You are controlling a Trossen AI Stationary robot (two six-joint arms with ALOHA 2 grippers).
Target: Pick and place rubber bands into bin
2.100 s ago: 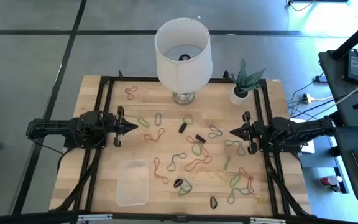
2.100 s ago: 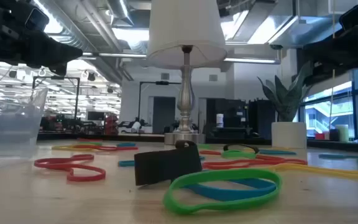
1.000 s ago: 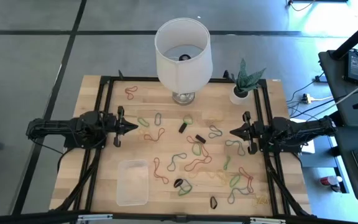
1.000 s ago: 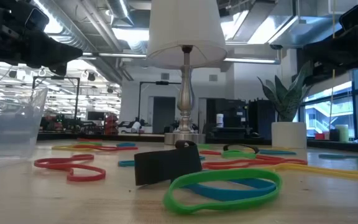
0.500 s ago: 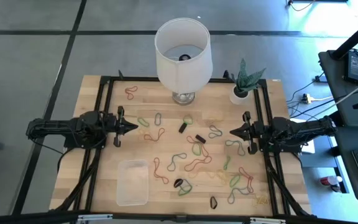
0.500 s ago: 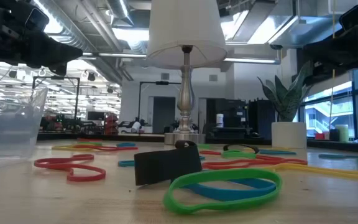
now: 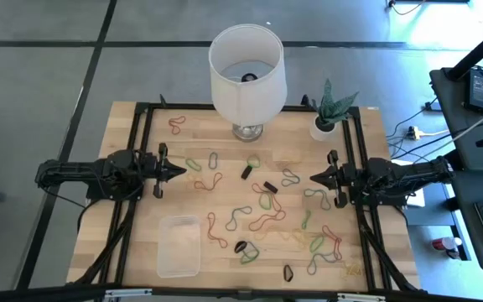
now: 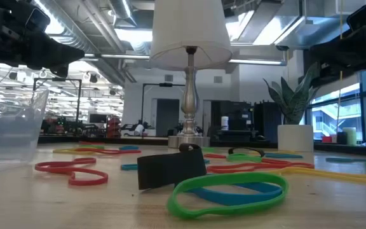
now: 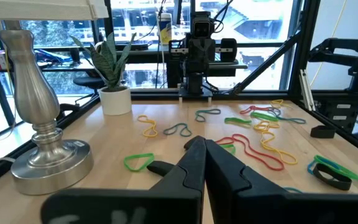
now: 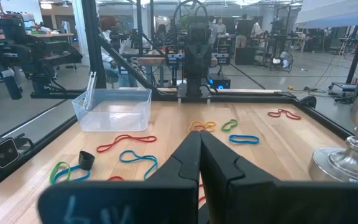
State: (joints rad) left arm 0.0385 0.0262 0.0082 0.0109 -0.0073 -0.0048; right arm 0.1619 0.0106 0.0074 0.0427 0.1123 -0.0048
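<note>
Many rubber bands (image 7: pixel 262 221) in red, green, yellow, blue and black lie scattered flat over the middle and right of the wooden table; a green one (image 8: pixel 227 191) lies nearest the low camera. The clear plastic bin (image 7: pixel 179 246) rests on its base near the table's near-left corner, also seen in the right wrist view as the bin (image 10: pixel 112 109). My left gripper (image 7: pixel 181 171) hovers shut at the left edge, above the table. My right gripper (image 7: pixel 313 178) hovers shut at the right edge. Both point toward the table's middle and hold nothing.
A table lamp with a white shade (image 7: pixel 246 67) stands at the far middle on a silver base (image 9: pixel 42 155). A small plant in a white pot (image 7: pixel 325 126) stands at the far right. A black metal frame (image 7: pixel 145 134) borders the table.
</note>
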